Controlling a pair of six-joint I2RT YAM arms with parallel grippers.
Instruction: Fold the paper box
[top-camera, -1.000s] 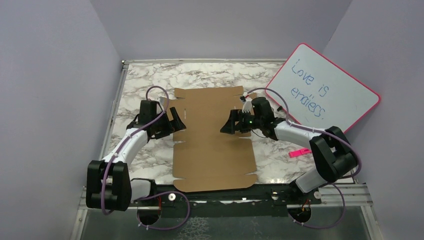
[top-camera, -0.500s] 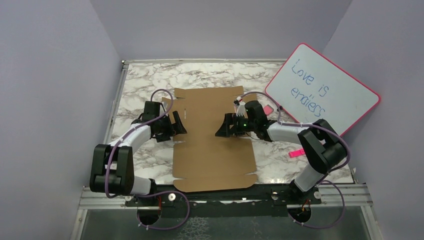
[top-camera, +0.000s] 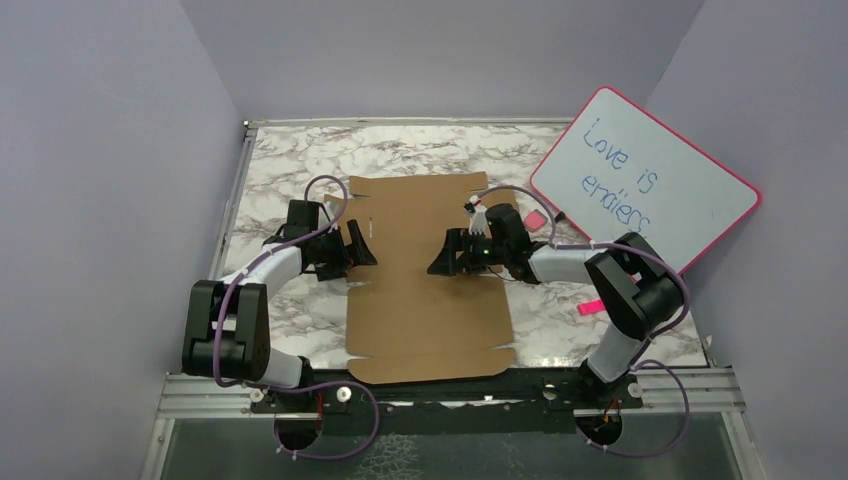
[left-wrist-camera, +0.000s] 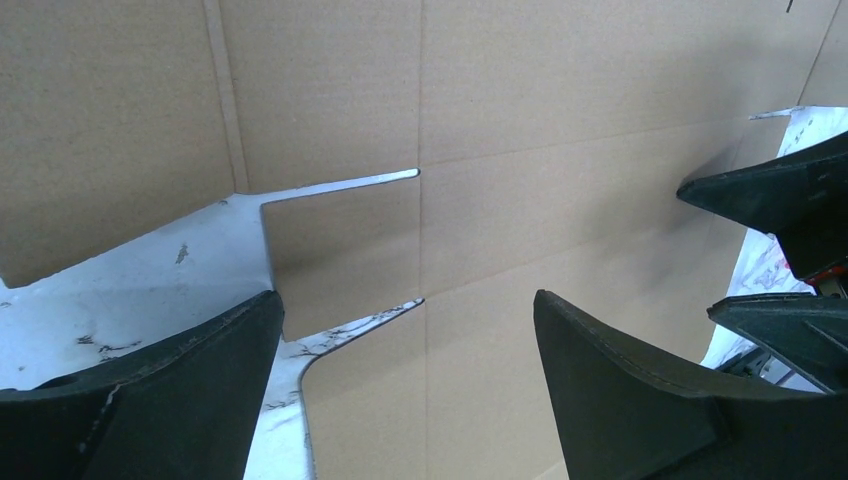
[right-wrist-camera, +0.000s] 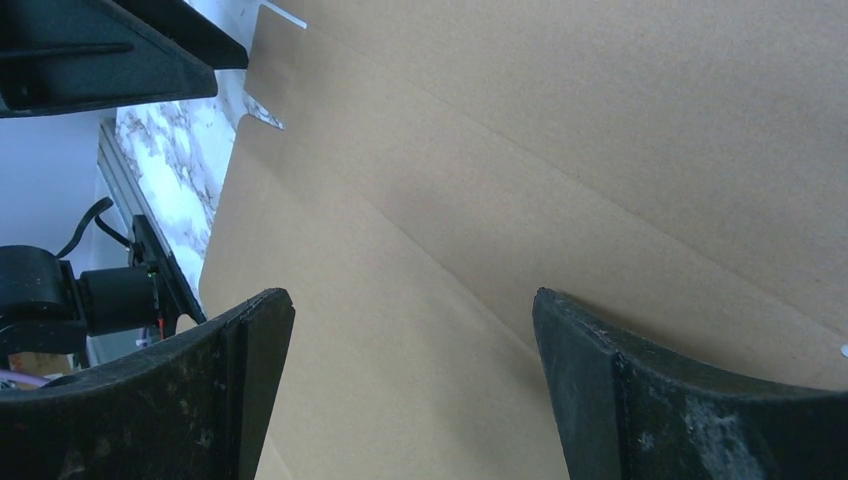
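Paper box (top-camera: 425, 295), flat die-cut sheet: lying below left gripper (top-camera: 359, 246) and right gripper (top-camera: 438, 261), both gaping wide, holding nothing; uneven pushing risking skidding.

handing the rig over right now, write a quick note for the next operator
left gripper: open, empty, over the left edge of the paper box, at a small side tab.
right gripper: open, empty, over the sheet's right half.
paper box: flat die-cut sheet, mid table, between the arms.
Done: nothing folded yet.
Left: every fold.
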